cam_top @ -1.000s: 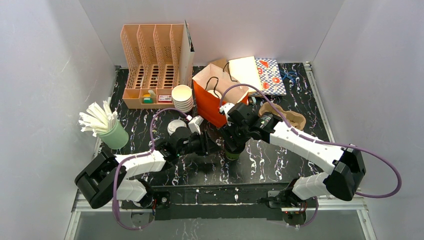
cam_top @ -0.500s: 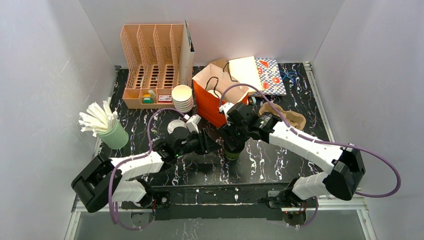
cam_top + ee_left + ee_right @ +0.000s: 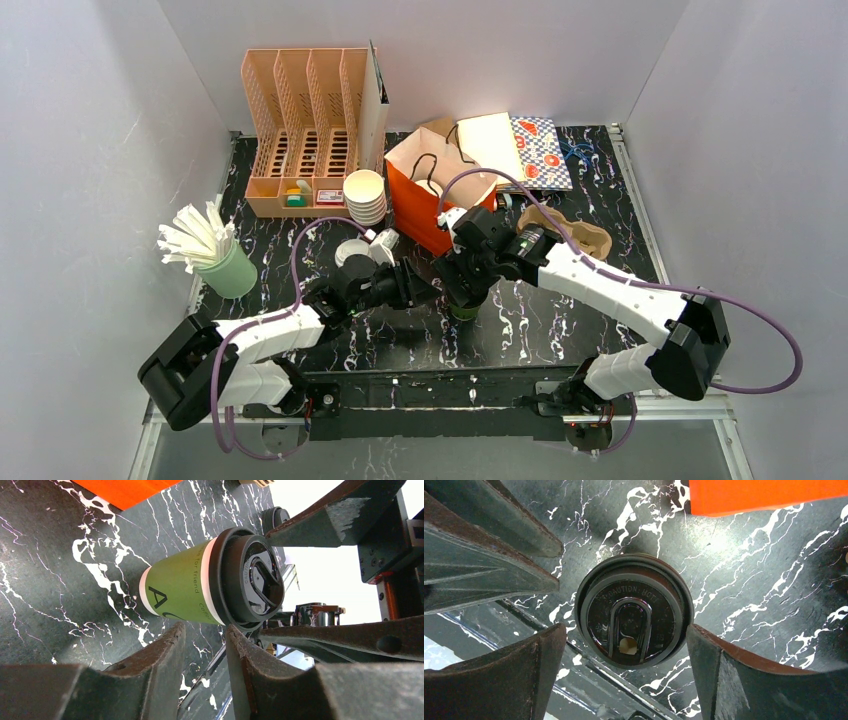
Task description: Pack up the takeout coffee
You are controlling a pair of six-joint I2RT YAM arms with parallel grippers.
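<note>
A dark green cup with a black lid stands on the black marble table; its base shows in the top view. My right gripper hangs straight over it, open, with a finger on each side of the black lid and not touching it. My left gripper is just left of the cup with its fingers a little apart and nothing between them; it also shows in the top view. The white-lidded cup shows inside the orange bag.
An open orange paper bag stands just behind the grippers. A brown cardboard cup carrier lies to its right. A stack of lidless white cups, a loose white lid, a straw holder and a peach organizer stand at left.
My left arm has crept up and left, no closer to the cup. My right gripper has shifted slightly left above the cup.
</note>
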